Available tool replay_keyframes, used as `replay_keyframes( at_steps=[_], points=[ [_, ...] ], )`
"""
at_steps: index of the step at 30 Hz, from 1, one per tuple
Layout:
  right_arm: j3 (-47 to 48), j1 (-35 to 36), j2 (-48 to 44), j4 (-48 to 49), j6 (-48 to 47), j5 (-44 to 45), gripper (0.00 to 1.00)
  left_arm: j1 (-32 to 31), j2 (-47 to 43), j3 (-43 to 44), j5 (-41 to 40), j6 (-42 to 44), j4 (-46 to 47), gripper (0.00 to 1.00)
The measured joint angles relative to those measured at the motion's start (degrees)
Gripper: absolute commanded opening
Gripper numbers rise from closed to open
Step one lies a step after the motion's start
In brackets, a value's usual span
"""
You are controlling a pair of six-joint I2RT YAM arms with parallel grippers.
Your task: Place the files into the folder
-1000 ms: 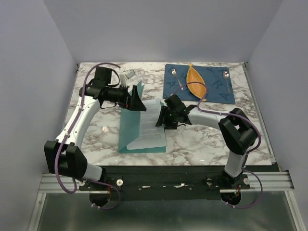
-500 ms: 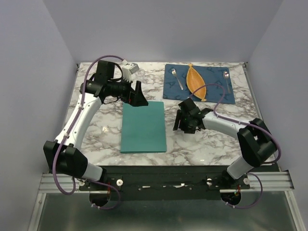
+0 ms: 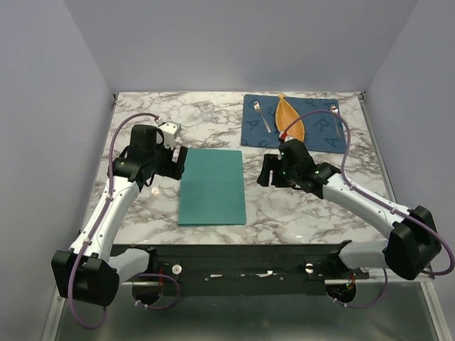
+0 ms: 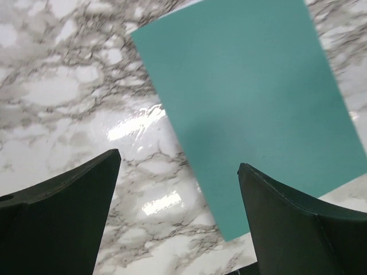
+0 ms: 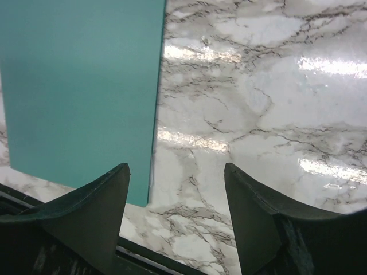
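The teal-green folder (image 3: 212, 186) lies shut and flat on the marble table, between the two arms. It also shows in the left wrist view (image 4: 252, 103) and in the right wrist view (image 5: 80, 86). The files are hidden from view. My left gripper (image 3: 180, 162) is open and empty, just left of the folder's far left corner. In its own view the left gripper (image 4: 179, 166) hangs over the folder's edge. My right gripper (image 3: 264, 170) is open and empty, just right of the folder. The right gripper (image 5: 176, 172) hangs over bare marble beside the folder's edge.
A dark blue placemat (image 3: 293, 125) lies at the back right with an orange leaf-shaped dish (image 3: 291, 121) and a fork and a spoon on it. A small clear glass (image 3: 207, 111) stands at the back, behind the folder. The table's front edge (image 3: 256, 245) is near the folder.
A second ago the folder stood open with the white sheets showing. It is now shut flat. Both grippers have drawn back from it, the left toward the left, the right toward the right.
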Motion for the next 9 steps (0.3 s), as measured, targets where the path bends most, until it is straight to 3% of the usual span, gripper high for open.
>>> replay_keyframes(
  at_steps=[9],
  points=[
    [-3.34, 1.49, -8.39, 2.12, -2.97, -1.97, 0.82, 2.16, -0.28, -6.29, -4.42, -0.96, 4.35, 0.99]
  ],
)
